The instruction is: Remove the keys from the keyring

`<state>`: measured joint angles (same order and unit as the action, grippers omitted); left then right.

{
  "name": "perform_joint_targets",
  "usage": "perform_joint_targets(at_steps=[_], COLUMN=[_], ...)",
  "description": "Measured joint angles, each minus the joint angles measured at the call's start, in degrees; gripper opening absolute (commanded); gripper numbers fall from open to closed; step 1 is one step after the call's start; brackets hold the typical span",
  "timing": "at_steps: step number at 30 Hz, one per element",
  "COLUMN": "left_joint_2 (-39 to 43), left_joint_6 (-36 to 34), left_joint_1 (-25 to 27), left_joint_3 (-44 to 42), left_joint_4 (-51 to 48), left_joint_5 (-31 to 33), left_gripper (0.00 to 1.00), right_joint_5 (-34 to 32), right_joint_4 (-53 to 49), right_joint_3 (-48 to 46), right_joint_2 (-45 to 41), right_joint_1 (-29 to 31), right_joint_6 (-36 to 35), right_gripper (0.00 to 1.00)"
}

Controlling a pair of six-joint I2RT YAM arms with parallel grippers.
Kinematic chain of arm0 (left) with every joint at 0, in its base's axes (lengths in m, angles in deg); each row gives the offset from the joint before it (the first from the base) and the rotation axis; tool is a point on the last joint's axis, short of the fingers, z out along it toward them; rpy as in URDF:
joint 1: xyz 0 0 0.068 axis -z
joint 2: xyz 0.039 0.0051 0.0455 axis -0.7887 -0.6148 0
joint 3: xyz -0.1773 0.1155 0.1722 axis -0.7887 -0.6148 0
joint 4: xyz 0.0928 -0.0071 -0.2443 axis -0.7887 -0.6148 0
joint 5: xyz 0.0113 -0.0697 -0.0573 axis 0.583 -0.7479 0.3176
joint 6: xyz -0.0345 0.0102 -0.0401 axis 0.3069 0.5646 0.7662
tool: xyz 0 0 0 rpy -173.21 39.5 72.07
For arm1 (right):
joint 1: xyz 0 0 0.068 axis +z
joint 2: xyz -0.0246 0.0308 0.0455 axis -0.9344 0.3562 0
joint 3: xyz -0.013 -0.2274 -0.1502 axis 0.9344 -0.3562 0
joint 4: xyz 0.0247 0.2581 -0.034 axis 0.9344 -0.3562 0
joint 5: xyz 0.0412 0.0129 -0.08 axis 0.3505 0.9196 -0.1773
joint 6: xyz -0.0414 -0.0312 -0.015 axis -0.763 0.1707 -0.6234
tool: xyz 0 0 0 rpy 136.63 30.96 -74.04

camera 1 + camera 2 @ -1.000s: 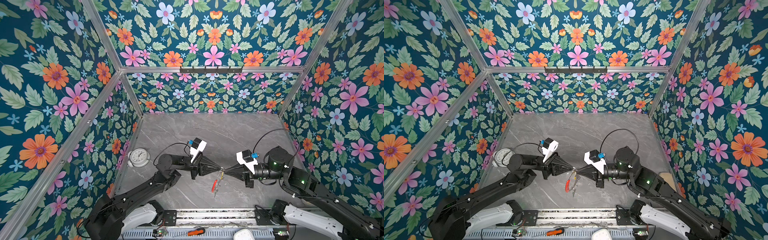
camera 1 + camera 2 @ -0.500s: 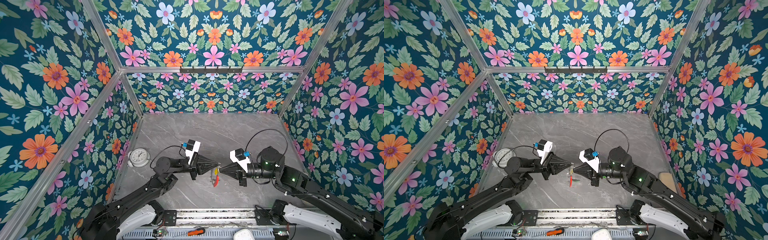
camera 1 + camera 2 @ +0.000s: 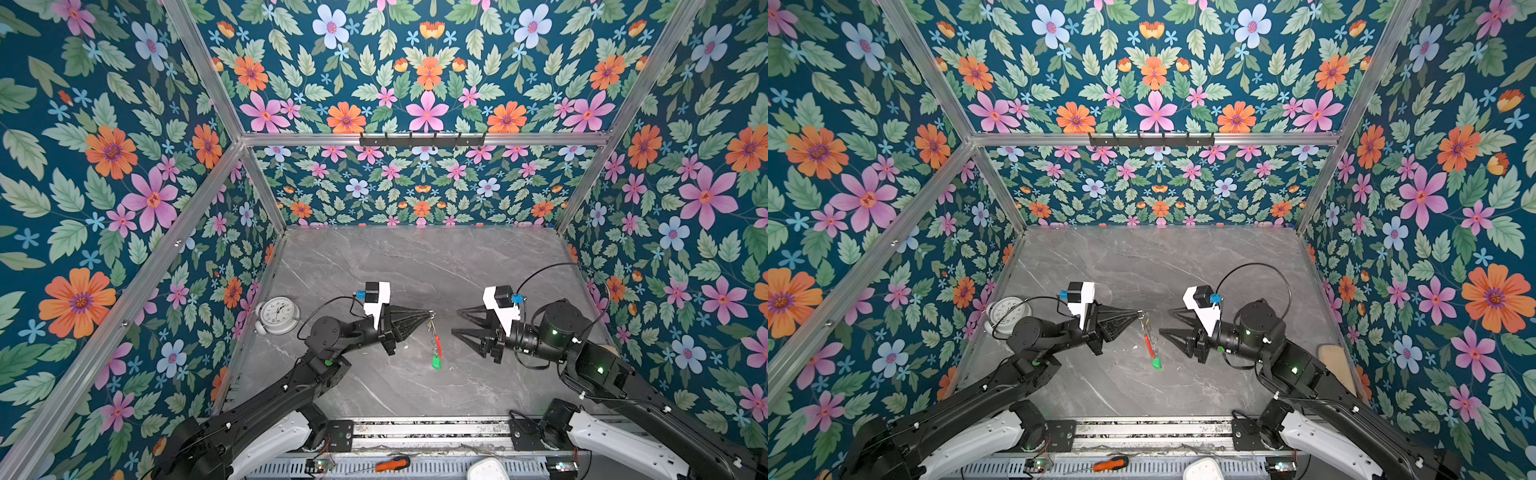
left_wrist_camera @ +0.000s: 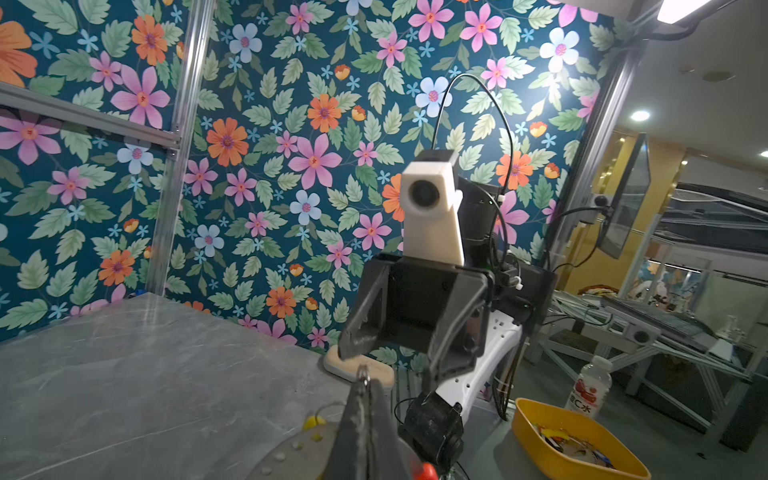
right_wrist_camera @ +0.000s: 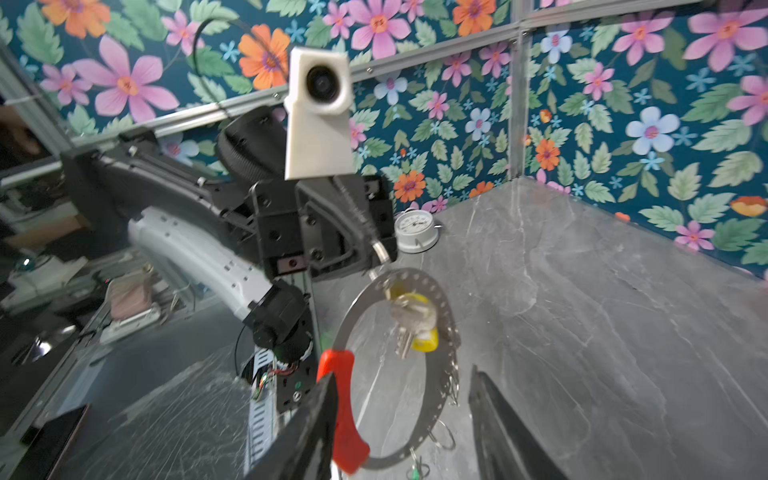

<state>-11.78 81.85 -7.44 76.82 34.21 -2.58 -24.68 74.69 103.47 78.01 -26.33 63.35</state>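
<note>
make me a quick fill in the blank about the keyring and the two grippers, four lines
1. The left gripper is ___ on the top of the keyring.
2. The right gripper stands apart from the hoop with its jaws ___.
3. The tag hanging lowest on the hoop is ___.
4. The white alarm clock stands on the ___ arm's side.

Missing words: shut; open; green; left

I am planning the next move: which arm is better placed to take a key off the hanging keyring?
Probably right. The right pincer is open and free, facing the keyring and its keys. The left pincer is shut on the hoop's top, holding it up.
</note>
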Motion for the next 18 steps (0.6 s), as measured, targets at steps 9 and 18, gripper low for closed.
perform_joint_targets(at_steps=[9,18], left_joint_2=[-0.61,-1.29], left_joint_6=[-2.56,-2.27], left_joint_1=[0.0,0.0], left_joint_3=[-0.2,-0.61], left_joint_4=[-2.84,-1.57], left_joint_5=[1.86,0.57], left_gripper=[0.0,0.0], right_joint_5=[18.49,24.15], right_joint_4=[8.94,10.45], right_joint_3=[5.68,5.53], right_joint_2=[12.0,15.87], right_joint_1=[-4.79,-4.9], right_joint_6=[7.41,8.52], right_gripper=[0.48,0.29])
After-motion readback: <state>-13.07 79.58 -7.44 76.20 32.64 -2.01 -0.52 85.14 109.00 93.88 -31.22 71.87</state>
